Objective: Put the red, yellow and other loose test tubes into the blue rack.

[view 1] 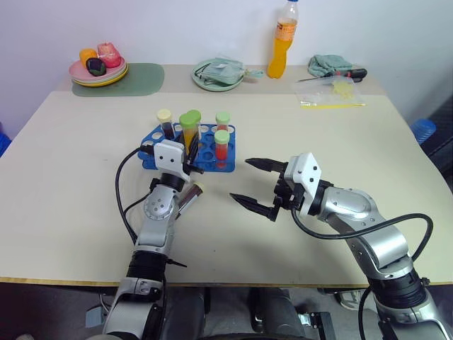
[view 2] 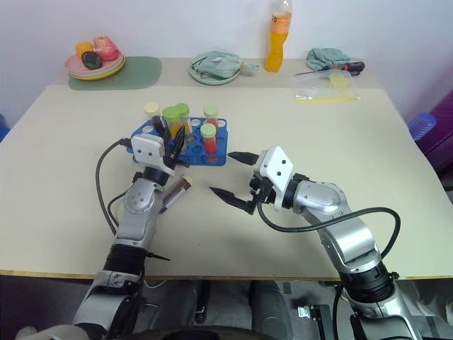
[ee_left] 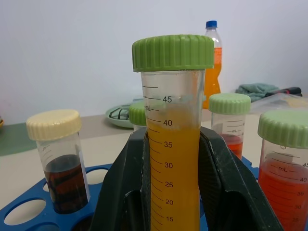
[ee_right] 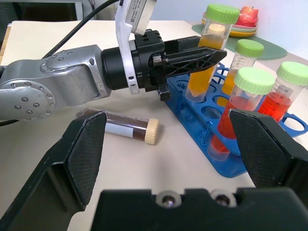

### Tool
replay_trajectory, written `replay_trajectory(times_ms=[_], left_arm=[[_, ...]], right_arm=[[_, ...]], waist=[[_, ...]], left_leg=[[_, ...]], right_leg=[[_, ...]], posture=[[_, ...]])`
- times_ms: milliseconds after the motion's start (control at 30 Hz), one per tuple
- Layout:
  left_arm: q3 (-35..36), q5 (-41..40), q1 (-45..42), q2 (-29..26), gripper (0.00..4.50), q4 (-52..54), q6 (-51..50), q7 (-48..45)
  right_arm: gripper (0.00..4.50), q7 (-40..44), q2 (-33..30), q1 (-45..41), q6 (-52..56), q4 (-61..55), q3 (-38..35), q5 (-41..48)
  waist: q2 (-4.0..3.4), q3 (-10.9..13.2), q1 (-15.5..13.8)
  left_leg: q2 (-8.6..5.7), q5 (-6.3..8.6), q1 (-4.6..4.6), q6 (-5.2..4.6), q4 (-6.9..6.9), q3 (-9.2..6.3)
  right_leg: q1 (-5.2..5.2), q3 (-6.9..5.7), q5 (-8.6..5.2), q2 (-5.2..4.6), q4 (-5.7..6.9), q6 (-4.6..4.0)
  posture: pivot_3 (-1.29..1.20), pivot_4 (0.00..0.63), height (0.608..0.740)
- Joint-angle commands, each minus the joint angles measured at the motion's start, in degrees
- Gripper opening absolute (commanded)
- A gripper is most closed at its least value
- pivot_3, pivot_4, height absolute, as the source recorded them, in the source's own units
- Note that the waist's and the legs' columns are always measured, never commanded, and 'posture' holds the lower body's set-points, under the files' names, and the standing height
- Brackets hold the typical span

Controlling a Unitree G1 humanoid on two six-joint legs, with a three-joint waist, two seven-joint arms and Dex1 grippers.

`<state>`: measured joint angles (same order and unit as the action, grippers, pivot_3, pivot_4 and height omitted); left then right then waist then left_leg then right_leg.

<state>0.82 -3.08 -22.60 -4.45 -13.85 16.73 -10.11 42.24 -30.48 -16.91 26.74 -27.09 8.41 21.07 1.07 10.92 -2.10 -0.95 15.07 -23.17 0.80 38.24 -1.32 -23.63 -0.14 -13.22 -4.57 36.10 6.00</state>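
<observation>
My left claw (ee_right: 204, 57) is clamped on the yellow-orange tube (ee_left: 174, 144) over the blue rack (view 1: 212, 157). My right claw (view 1: 251, 185) hangs wide apart beside the rack; a dark tube (ee_right: 129, 128) lies on the table near it.

You're looking at a beige table (view 1: 85, 163) set against a plain white wall (view 1: 191, 28). Along its far edge sit a green placemat (view 1: 138, 79), stacked plates (view 1: 99, 74), an orange drink bottle (view 1: 282, 42) and a teal cloth (view 1: 327, 65).
</observation>
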Motion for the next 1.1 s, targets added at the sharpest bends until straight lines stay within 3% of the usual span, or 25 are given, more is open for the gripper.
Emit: replay_trajectory(times_ms=[33, 667, 867, 967, 1100], left_arm=[[-0.4, 0.5, 0.2, 0.2, 0.73, -1.3, -0.2, 0.1], [-0.8, 1.4, -0.9, 0.9, 0.73, -4.5, 2.1, 0.2], [0.2, 0.3, 1.0, 0.2, 3.63, 0.2, -0.9, -0.2], [1.5, -2.8, 4.4, -2.1, 3.63, 10.8, -7.4, -1.9], [4.6, -12.8, 8.7, -10.8, 3.63, 32.2, -26.6, -6.7]], right_arm=[[4.50, 0.4, -0.3, -0.8, -0.4, -1.8, -1.0, 0.7], [4.50, 0.9, -0.8, -1.0, 0.1, -2.1, -1.2, 0.6], [4.50, 1.1, -1.0, -1.0, 0.2, -2.3, -1.2, 0.6], [4.50, 1.0, -1.5, -0.9, 0.4, -2.4, -1.8, 0.5], [4.50, 2.3, -3.8, -0.6, -0.2, -1.1, -4.0, 1.0]], waist=[[0.00, 0.0, 0.0], [0.00, 0.0, -0.1], [0.00, 0.0, 0.0], [-0.01, 0.0, 0.5], [-0.01, 0.0, 1.4]], left_leg=[[0.00, 0.00, 0.00, 0.00, 0.00, 0.00], [-0.04, 0.00, -0.04, 0.00, 0.00, -0.07], [-0.04, 0.00, -0.04, 0.00, -0.01, -0.07], [-0.02, 0.01, -0.05, 0.00, -0.02, -0.07], [0.27, 0.01, -0.14, 0.00, -0.03, -0.10]], right_leg=[[0.00, 0.00, 0.00, 0.00, 0.00, 0.00], [0.00, -0.03, 0.00, -0.02, -0.03, 0.00], [0.00, -0.03, 0.00, -0.02, -0.03, 0.00], [-0.02, -0.03, -0.01, -0.01, -0.04, 0.00], [-0.09, -0.03, -0.01, 0.01, -0.03, 0.00]], posture=[[0.00, 0.150, 0.740], [0.00, 0.150, 0.740], [0.00, 0.150, 0.740], [0.00, 0.150, 0.740], [0.00, 0.150, 0.740]])
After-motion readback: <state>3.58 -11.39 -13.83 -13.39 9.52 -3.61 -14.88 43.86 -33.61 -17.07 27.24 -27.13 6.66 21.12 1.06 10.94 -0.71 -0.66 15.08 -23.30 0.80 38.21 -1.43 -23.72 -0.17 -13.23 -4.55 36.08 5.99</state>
